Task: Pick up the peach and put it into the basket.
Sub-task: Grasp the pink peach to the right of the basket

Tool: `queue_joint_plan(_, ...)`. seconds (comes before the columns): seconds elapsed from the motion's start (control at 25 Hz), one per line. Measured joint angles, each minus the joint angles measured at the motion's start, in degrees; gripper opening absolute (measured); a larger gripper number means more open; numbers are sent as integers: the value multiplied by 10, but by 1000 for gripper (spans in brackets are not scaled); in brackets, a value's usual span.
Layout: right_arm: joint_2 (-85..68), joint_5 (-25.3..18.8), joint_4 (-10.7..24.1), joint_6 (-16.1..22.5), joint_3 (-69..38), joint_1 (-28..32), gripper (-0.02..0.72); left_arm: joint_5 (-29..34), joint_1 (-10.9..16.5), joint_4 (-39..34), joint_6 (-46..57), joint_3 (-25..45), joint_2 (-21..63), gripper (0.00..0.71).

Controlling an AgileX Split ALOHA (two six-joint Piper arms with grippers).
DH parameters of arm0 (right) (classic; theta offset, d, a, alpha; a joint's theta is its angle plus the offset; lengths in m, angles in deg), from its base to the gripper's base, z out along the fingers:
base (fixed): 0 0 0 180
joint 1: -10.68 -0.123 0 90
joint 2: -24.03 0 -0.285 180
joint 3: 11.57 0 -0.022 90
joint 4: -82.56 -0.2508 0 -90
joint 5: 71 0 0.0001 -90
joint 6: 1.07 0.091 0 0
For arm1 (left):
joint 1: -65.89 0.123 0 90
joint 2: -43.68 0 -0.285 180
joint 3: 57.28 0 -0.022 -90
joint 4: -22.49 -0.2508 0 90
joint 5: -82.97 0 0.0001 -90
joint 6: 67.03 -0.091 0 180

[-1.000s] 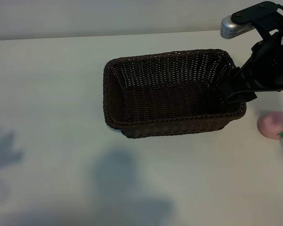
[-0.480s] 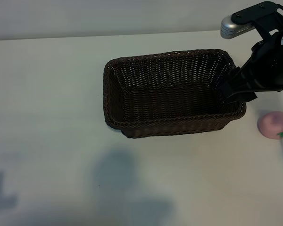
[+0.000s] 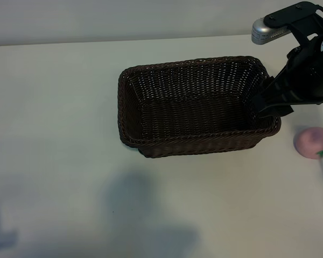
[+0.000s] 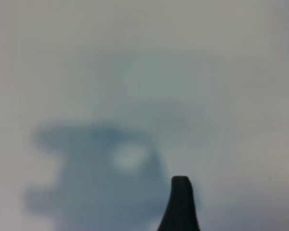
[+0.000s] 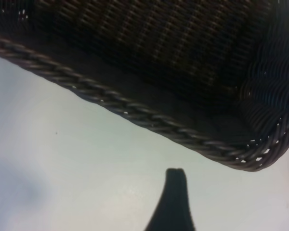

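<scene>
The dark-brown woven basket [image 3: 194,105] stands mid-table and holds nothing. To its right, apart from it, the small pink peach [image 3: 313,142] lies on the table near the view's right edge. My right gripper [image 3: 269,105] hangs over the basket's right end, up and to the left of the peach, open and holding nothing. In the right wrist view one dark finger [image 5: 175,187] shows over bare table beside the braided basket rim [image 5: 135,113]. My left arm is outside the exterior view. Its wrist view shows one finger [image 4: 181,195] above bare table, nothing between the jaws.
A white tabletop [image 3: 59,107] stretches left of and in front of the basket. A soft shadow [image 3: 142,209] lies on it in front of the basket. The table's far edge [image 3: 97,42] runs behind the basket.
The shadow at the table's lower left has slid toward the corner and nearly left the view. The right arm, basket and peach have not moved.
</scene>
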Motion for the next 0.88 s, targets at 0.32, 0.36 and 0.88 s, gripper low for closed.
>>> queue_joint_plan(0.32,0,0,0,-2,0,0,595,-10,0,-15,2,15,0,596)
queue_joint_plan(0.36,0,0,0,-3,0,0,595,-10,0,-13,2,15,0,596)
queue_joint_plan(0.88,0,2,-1,-4,0,0,595,-17,0,-19,12,34,0,595)
